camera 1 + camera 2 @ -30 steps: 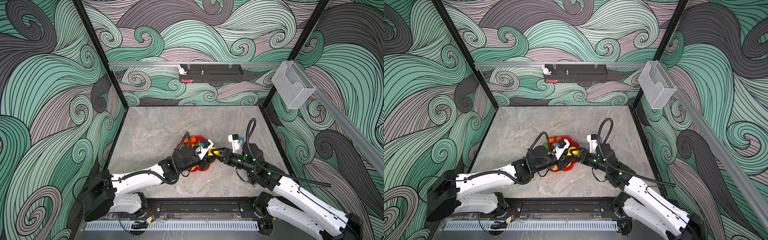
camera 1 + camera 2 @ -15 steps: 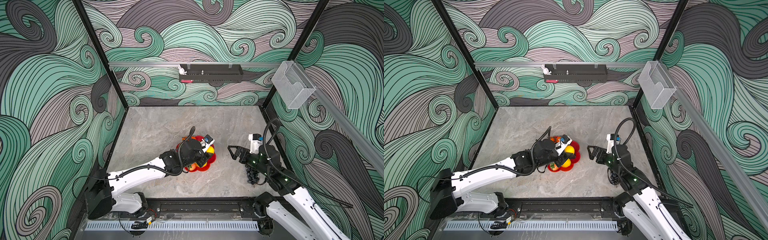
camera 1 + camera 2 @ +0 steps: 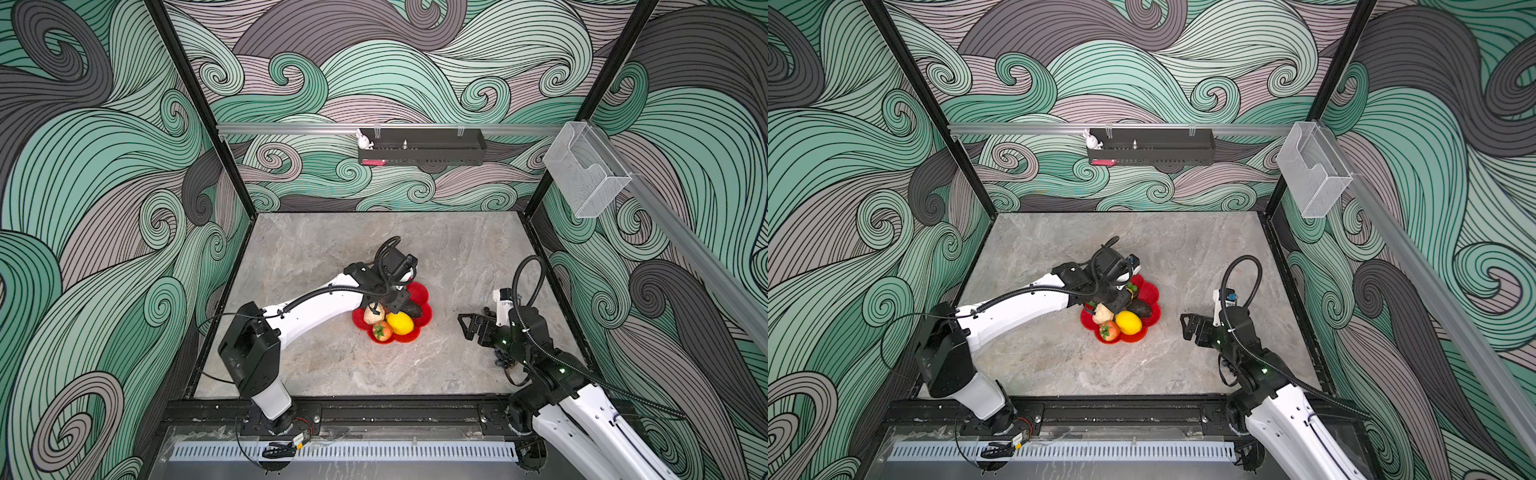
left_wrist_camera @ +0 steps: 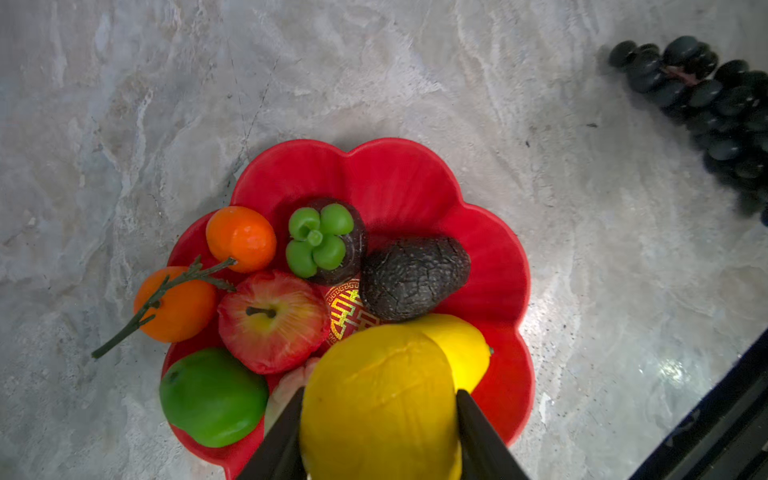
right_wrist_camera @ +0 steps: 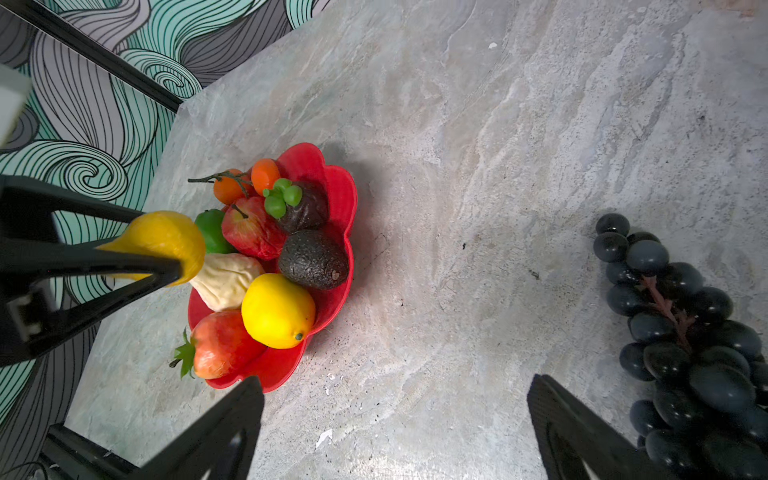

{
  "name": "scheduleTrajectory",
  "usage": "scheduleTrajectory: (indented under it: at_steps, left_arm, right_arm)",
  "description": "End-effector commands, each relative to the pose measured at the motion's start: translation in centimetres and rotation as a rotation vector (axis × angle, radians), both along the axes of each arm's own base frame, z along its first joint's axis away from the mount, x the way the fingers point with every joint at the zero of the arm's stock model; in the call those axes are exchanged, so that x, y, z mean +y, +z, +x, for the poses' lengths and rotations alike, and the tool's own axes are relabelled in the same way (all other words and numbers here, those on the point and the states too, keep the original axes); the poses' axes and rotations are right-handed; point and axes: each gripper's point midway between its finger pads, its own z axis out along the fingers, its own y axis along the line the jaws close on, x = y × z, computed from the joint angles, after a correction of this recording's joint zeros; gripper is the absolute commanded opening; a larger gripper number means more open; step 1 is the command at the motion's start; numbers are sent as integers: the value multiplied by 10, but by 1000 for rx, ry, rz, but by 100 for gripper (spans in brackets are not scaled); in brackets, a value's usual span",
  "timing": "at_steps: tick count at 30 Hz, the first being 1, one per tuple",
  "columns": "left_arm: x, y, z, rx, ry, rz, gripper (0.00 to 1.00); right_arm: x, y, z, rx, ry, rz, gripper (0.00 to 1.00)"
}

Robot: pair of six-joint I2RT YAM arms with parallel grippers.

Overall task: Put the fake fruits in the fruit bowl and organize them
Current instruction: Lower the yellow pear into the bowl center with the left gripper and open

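Glossy red flower-shaped fruit bowl (image 4: 395,174), fruit-laden (ridged yellow fruit (image 4: 378,395) between left fingers (image 4: 282,440); right fingers (image 5: 220,432) wide, empty)

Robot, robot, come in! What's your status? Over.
Left gripper shut on yellow fruit, above bowl. Right gripper open, empty, near grapes. Grapes on table, outside bowl. Bowl crowded.

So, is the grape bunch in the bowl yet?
Out: the grape bunch lies on the table, well apart from the fruit bowl in both wrist views.

Bright, even light; soft shadows; glare on tabletop (image 4: 667,368).
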Motion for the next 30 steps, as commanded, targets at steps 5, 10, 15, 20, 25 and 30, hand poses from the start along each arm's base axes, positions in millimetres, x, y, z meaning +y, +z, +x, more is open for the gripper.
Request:
scheduleTrajectory:
  at_steps: [5,10,15,20,25,30]
  left_arm:
    - [3,-27,4,126,52,97,48]
    - [5,-41,13,156,83,150,48]
    - [5,-49,15,174,94,160,49]
    - [7,-56,16,192,109,171,53]
    - [9,-56,16,193,114,167,60]
    - [10,-49,16,185,124,155,65]
  right_arm:
    - [-2,-5,-2,4,-1,-3,100]
    - [-1,-8,-3,10,4,1,100]
    - [-1,-7,-4,6,6,2,100]
    - [0,-7,-2,6,8,3,100]
    - [2,-6,0,9,9,9,100]
    - [2,-5,0,8,8,12,100]
